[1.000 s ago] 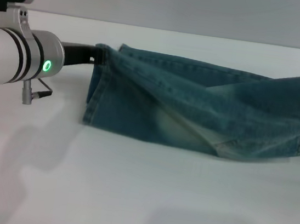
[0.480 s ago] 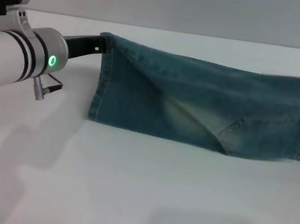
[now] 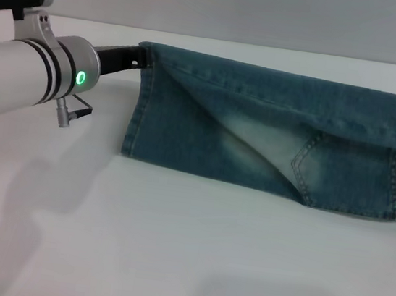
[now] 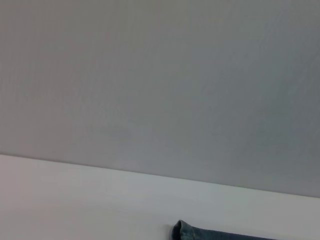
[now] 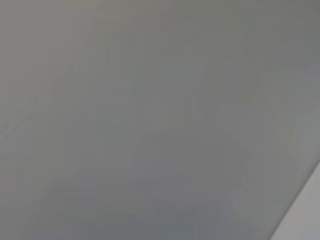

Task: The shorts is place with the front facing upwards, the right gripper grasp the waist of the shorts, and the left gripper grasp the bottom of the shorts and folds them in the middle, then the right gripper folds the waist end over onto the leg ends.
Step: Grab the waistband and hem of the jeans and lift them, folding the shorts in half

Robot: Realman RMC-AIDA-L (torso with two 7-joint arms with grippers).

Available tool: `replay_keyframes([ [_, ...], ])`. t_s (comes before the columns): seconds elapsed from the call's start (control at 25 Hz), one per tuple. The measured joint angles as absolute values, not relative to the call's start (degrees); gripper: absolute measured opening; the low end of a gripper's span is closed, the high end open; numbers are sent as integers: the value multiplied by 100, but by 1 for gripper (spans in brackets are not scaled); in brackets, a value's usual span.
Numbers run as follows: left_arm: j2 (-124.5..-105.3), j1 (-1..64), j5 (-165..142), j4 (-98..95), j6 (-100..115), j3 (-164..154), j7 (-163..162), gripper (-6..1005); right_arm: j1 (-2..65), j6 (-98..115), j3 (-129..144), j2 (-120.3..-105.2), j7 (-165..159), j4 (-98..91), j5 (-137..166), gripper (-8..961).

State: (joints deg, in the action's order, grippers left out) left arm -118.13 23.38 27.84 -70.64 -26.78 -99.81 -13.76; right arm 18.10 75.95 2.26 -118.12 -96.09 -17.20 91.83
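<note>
Denim shorts (image 3: 272, 139) now pulled taut and lower vs. before, hanging over white table (image 3: 168, 261). Left gripper (image 3: 143, 57) clamps leg-end corner; right gripper out of view. Lengthwise fold prob. nearly done.

One pair of denim shorts (image 3: 272, 139), one white table (image 3: 168, 261), and one gripper (image 3: 143, 56) showing, the left.
</note>
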Motion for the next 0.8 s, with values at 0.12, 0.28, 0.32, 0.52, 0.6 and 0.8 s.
replay_keyframes([
  [0.12, -11814, 2469, 2813, -6643, -2246, -10070, -1358, 137, 1898, 7274, 219, -11816, -9353, -1677, 9039, 103],
  [0.28, -11817, 2598, 2952, -6023, -1434, -10354, -1362, 139, 2027, 6464, 214, -11810, -9025, -1508, 8619, 109],
  [0.32, -11824, 2673, 3010, -5706, -1007, -10509, -1388, 140, 2060, 6327, 213, -11804, -8901, -1495, 8595, 110],
  [0.52, -11814, 2821, 3062, -5403, -594, -10737, -1414, 142, 2148, 5925, 251, -11783, -8334, -1507, 8590, 157],
  [0.6, -11808, 2831, 3067, -5425, -614, -10742, -1413, 143, 2112, 5933, 272, -11782, -8269, -1538, 8608, 199],
  [0.8, -11791, 2760, 3035, -5787, -879, -10738, -1326, 335, 1863, 6254, 341, -11855, -8257, -1735, 8872, 305],
])
